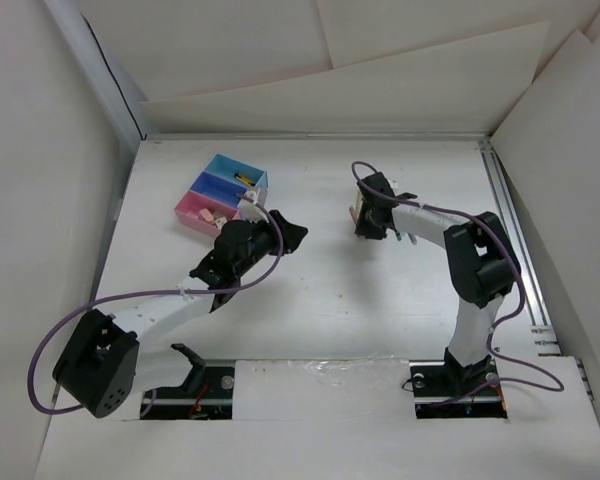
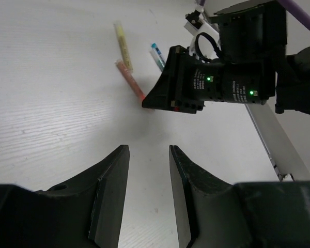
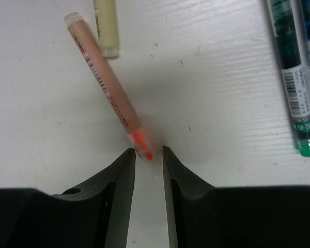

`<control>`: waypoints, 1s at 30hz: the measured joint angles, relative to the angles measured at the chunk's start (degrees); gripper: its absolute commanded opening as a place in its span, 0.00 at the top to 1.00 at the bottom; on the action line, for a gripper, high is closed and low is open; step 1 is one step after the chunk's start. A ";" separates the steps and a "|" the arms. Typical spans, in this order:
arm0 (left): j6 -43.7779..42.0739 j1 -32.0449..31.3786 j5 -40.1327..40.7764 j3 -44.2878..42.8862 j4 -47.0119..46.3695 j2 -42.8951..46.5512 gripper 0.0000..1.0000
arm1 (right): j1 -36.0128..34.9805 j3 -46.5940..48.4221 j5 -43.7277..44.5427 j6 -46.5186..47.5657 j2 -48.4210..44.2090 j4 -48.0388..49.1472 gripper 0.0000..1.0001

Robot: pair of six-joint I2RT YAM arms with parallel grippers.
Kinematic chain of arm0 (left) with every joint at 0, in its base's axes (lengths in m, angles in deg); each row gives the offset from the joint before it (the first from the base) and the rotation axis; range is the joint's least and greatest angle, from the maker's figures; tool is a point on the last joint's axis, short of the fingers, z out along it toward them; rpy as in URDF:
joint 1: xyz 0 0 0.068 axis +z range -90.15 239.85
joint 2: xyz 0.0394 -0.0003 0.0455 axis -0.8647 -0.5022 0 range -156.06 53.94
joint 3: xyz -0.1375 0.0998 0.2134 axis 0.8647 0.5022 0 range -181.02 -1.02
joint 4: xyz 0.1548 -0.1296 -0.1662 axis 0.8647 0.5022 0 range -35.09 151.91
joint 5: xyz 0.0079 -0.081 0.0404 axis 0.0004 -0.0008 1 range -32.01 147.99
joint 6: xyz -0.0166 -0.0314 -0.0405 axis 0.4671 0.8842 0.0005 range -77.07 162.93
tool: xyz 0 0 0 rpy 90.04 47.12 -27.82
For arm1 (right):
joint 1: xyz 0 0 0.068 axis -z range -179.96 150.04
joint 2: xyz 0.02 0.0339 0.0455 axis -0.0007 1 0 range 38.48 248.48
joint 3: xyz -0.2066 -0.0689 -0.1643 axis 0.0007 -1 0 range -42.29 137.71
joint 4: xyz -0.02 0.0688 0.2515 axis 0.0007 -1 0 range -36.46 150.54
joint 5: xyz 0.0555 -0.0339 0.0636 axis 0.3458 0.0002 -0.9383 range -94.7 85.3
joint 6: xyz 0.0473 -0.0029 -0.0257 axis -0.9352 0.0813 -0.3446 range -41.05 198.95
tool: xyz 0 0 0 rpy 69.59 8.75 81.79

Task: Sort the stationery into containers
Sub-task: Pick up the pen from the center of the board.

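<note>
Orange-tipped pen [image 3: 107, 88] lay on the table [image 3: 222, 113], its tip between the narrow fingers of the right gripper [image 3: 149, 152], not pinched yet. Grabbed by the tip only, it could spin or slip out. The left gripper [image 2: 147, 150] was narrow and empty.

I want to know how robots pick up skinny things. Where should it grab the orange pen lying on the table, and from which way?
Best around the straight barrel of the orange pen, coming down from above, jaws across its thin width. It lies flat on the table, so only its long sides can be pinched. The tapered tip by the right gripper might slip.
</note>
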 measured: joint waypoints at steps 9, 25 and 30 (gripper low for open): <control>1.05 0.76 3.10 0.00 1.97 -0.11 0.64 | -1.33 2.01 1.75 -0.15 1.62 0.42 0.85; 2.78 0.79 2.91 -0.04 2.64 -5.14 0.52 | -7.06 -3.87 0.35 1.29 -6.97 1.95 0.99; 3.15 0.76 0.17 -2.23 2.49 -8.02 0.48 | -8.59 -6.36 -2.80 2.93 -15.43 4.31 1.00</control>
